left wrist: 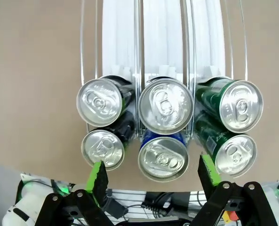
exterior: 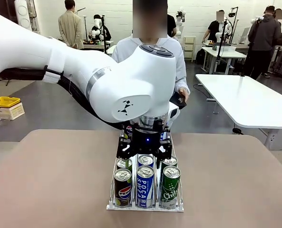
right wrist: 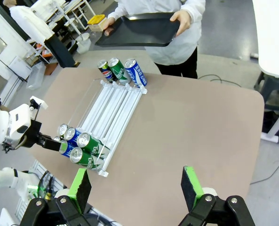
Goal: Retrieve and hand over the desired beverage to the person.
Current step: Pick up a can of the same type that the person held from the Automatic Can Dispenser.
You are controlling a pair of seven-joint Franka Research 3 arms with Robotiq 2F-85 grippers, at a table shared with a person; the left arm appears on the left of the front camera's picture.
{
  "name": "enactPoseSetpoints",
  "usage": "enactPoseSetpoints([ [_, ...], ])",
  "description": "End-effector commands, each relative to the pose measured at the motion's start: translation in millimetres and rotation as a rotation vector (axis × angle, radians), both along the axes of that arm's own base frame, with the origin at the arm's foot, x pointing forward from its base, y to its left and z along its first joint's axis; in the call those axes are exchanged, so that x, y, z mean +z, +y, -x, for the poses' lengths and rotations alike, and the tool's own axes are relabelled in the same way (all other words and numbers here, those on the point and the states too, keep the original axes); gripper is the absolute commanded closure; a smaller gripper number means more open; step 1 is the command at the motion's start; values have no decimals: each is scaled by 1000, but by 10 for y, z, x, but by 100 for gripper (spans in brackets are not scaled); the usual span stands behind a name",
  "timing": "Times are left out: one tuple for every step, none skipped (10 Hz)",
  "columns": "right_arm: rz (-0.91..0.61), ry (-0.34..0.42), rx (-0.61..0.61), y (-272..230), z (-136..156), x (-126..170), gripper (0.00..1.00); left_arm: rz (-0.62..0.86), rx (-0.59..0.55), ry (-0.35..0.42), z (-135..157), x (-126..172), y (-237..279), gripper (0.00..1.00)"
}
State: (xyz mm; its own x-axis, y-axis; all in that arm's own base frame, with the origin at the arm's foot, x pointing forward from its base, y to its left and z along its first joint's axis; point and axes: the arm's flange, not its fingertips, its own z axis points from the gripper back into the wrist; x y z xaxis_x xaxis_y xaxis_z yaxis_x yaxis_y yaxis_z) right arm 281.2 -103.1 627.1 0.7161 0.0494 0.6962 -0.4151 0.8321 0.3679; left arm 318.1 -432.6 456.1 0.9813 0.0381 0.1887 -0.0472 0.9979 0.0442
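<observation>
Here, at the front view's lower middle, a Pepsi can (exterior: 123,187), a Pocari Sweat can (exterior: 145,186) and a green can (exterior: 170,186) head the three lanes of a clear rack (exterior: 145,207) on the counter (exterior: 45,180). Just behind, the left end effector (left wrist: 153,170) hangs released over the second row. The right end effector (right wrist: 137,183), also released, hovers high above. Farthest, the person (right wrist: 177,47) holds a black tray (right wrist: 139,29).

In the front view the left arm (exterior: 131,85) covers the person's (exterior: 179,61) chest and nearly all of the three cans (right wrist: 123,70) by the desk's (exterior: 45,180) far edge. From the left wrist, the rack (left wrist: 118,37) runs off the top edge, and we can't read the near cans' (left wrist: 166,106) labels. The right wrist view cuts the person off below the shoulders.
</observation>
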Motion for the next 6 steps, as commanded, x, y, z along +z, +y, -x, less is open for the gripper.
enactPoseSetpoints([
  [-18, -14, 25, 2, -3, -13, 0, 51, -39, 7, 5, -38, -34, 0],
  [-18, -14, 25, 2, -3, -13, 0, 61, -67, 37, 16, -91, -30, 0],
  [-18, -14, 25, 2, -3, -13, 0, 69, -109, 53, 23, -138, -29, 0],
  [-18, -14, 25, 2, -3, -13, 0, 80, -146, 75, 33, -185, -18, 0],
  [-18, -14, 25, 2, -3, -13, 0, 76, -155, 81, 30, -213, 0, 0],
  [-18, -14, 25, 2, -3, -13, 0, 68, -161, 79, 29, -241, 29, 0],
])
